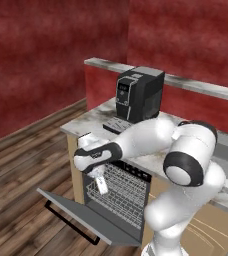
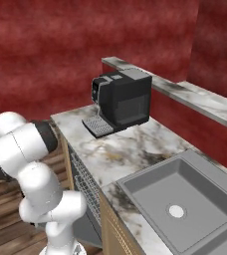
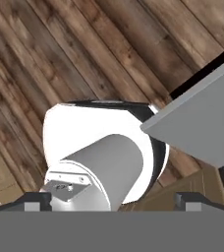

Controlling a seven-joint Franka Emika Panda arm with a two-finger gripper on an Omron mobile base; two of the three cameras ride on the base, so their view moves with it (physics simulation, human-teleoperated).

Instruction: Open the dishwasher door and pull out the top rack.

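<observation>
— Red walls and plank floor; left base view?
— Dishwasher door (image 1: 81, 212) hangs partly open under the marble table (image 1: 88, 122); top rack (image 1: 120, 192) sits above it, gripper (image 1: 102, 186) released, just before the wires
— Right base?
— Coffee machine (image 2: 123, 97) far, sink (image 2: 185, 199) near right
— Hand view?
— Door (image 3: 202, 120) over floorboards (image 3: 60, 49)

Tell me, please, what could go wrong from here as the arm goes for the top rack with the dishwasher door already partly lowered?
1. The gripper hangs open just in front of the top rack; thin wires could slip between its fingers or be missed.
2. The dishwasher door hangs partly open right below the hand, so a low reach might strike it.
3. The forearm runs close along the counter edge and could graze it.
</observation>
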